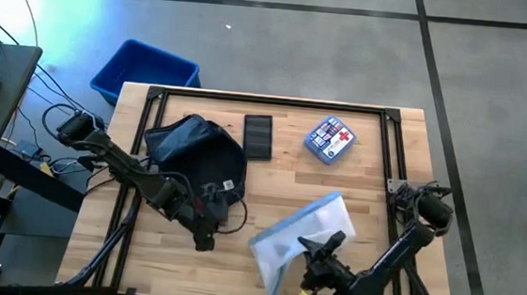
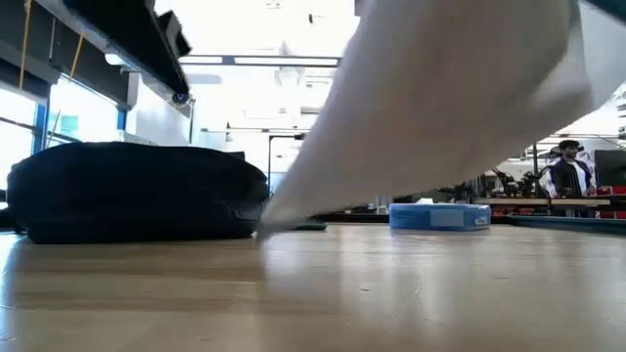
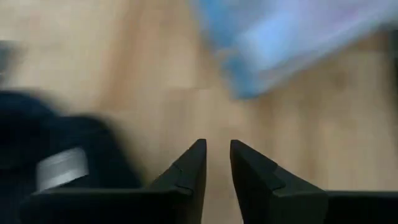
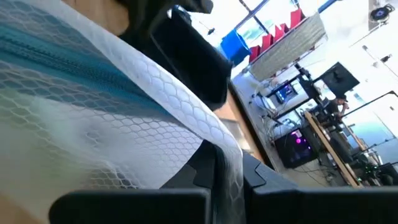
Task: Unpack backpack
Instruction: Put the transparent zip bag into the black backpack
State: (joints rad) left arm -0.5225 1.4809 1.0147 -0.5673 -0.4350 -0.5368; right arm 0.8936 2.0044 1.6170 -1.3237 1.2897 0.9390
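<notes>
The backpack (image 1: pixel 192 151), soft and floppy, wants a pinch at its zipper edge; beside it, the left gripper (image 3: pixel 217 163) hangs slightly parted and empty, while the right gripper (image 4: pixel 229 169) clamps a mesh pouch (image 1: pixel 299 235).

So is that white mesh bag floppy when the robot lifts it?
Probably floppy: the mesh bag droops from the right gripper, shut on its edge. It looks thin and see-through, so likely light. It may swing when carried.

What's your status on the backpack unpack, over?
Right gripper shut on mesh pouch. Left gripper slightly parted, empty, beside backpack. Nothing blocking.
</notes>
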